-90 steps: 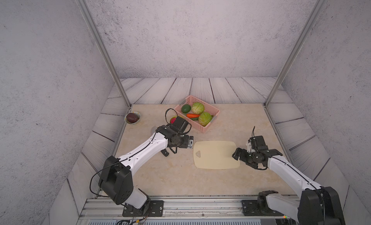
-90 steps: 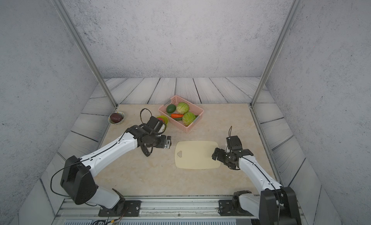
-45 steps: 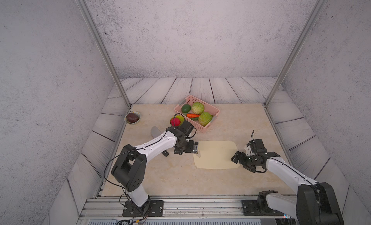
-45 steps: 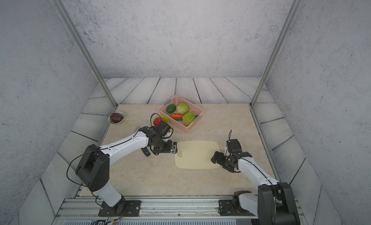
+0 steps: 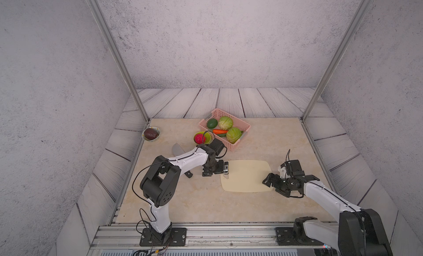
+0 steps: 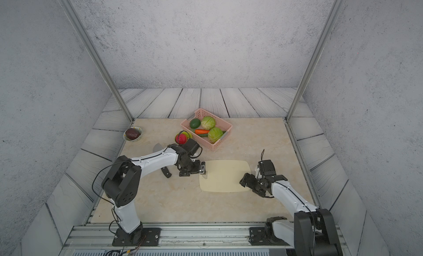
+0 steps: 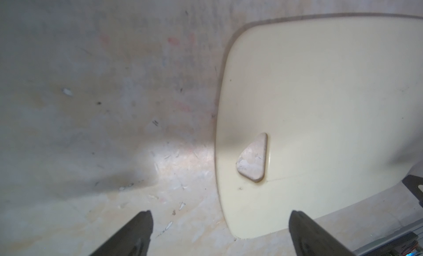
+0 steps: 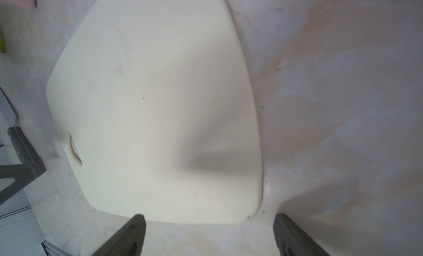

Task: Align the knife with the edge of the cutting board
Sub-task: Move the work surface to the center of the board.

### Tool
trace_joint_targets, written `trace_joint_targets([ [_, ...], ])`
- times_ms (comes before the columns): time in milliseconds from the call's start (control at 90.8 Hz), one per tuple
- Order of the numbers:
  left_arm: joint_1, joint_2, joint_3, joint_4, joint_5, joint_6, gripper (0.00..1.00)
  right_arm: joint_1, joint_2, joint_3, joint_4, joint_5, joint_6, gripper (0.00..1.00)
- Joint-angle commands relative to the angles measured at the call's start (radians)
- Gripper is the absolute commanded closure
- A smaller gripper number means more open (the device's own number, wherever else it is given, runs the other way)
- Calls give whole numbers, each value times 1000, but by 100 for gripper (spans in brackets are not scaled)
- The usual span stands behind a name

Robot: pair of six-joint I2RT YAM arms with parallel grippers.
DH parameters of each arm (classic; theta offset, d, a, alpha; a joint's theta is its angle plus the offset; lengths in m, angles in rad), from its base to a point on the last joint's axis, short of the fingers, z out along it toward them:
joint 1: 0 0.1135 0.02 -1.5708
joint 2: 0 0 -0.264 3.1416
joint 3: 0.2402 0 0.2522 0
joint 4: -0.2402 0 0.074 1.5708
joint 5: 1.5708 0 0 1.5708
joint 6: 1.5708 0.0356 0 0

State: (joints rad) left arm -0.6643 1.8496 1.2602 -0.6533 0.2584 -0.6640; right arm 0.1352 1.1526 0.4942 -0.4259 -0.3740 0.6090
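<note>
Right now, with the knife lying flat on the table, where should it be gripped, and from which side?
By the black handle, from above, jaws across its width. The knife lies flat, its broad blade pointing away from the robot: nothing there to pinch. The handle is narrow enough to straddle and shows clear on the near side of the left arm.

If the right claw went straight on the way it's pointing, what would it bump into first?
Probably the cutting board. The open right gripper points at the board's near short edge, with nothing in between. Its height is unclear, so it might skim over the top instead.
</note>
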Motion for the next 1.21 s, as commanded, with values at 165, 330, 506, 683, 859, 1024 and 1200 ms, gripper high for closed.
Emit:
trace_joint_targets([
  [165,-6,43,8,33,14,-36,2,9,1,-2,28,-31,16,9],
  [330,-6,66,26,30,5,-32,2,36,26,-1,53,-20,34,9],
  [506,-6,85,45,30,3,-34,2,61,32,8,63,-2,51,9],
  [683,-8,108,80,24,3,-35,2,116,50,24,67,29,60,9],
  [859,-8,121,83,32,6,-37,2,155,87,35,91,46,73,9],
  [1024,-8,120,80,40,4,-39,2,187,128,48,114,55,81,9],
  [1200,-8,110,75,43,-11,-34,2,224,165,75,122,78,87,9],
])
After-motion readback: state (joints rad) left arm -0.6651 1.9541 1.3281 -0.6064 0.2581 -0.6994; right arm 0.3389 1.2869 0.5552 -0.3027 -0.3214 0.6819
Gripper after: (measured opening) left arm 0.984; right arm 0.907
